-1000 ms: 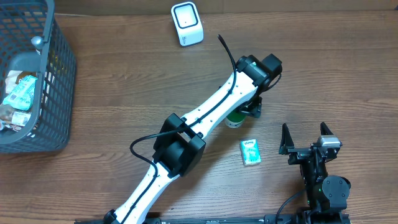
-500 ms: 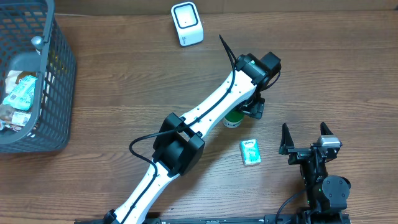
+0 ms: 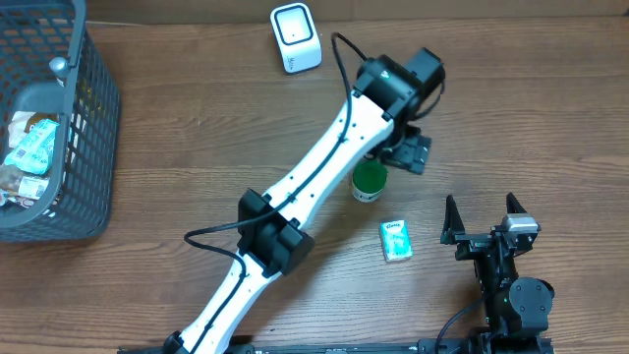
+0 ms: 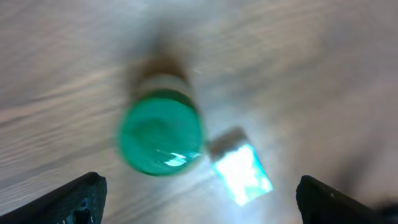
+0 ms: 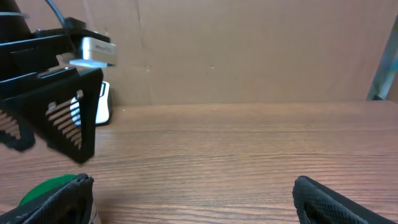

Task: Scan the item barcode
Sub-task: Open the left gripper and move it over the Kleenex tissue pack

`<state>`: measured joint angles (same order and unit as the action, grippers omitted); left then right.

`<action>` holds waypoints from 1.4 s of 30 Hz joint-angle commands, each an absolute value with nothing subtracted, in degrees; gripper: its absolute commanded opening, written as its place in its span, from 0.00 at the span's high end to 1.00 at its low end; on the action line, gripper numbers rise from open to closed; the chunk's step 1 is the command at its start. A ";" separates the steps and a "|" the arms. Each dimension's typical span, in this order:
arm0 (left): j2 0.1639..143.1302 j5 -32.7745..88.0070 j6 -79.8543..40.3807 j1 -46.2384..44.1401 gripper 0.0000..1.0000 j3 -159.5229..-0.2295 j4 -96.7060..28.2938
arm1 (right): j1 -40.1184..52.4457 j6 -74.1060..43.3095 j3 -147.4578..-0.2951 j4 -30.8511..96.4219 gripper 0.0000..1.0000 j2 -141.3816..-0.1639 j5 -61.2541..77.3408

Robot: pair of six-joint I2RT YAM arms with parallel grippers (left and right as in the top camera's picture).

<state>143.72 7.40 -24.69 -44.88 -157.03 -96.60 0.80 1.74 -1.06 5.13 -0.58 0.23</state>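
A small bottle with a green cap [image 3: 370, 180] stands upright on the wooden table, free of any grip. In the blurred left wrist view the green cap [image 4: 160, 132] lies below the camera, beyond the fingertips. My left gripper [image 3: 406, 154] hovers just up and right of the bottle, open and empty [image 4: 199, 205]. A teal packet [image 3: 395, 239] lies flat right of the bottle [image 4: 239, 173]. The white barcode scanner [image 3: 296, 37] stands at the table's far edge. My right gripper [image 3: 484, 224] rests open near the front edge [image 5: 193, 202]. No barcode shows.
A dark plastic basket [image 3: 93, 147] holding several packaged goods stands at the left. In the right wrist view the left gripper's black body [image 5: 56, 112] hangs over the green cap [image 5: 46, 190], with a cardboard wall [image 5: 249, 50] behind the table.
My left gripper has opened a little wider and moved up and away from the green-capped bottle toward the far side. The bottle now stands uncovered. The right arm has not moved.
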 commanded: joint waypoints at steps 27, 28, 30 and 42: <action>143.00 1.52 -37.21 -54.04 0.00 -150.85 -96.84 | 0.67 1.96 -0.45 4.80 0.00 -0.16 0.71; 142.65 1.50 -36.99 -54.04 0.00 -150.85 -96.84 | 0.67 1.98 -0.45 4.80 0.00 -0.16 0.69; 141.82 1.02 -36.60 -54.17 0.00 -150.85 -96.84 | 0.67 1.96 -0.45 4.80 0.00 -0.16 0.71; 135.61 1.10 -33.71 -54.83 0.00 -150.78 -96.84 | 0.67 1.96 -0.45 4.80 0.00 -0.16 0.71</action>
<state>138.98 1.41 -35.64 -54.04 -151.02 -96.86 0.43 1.76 -1.06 5.17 -0.58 0.23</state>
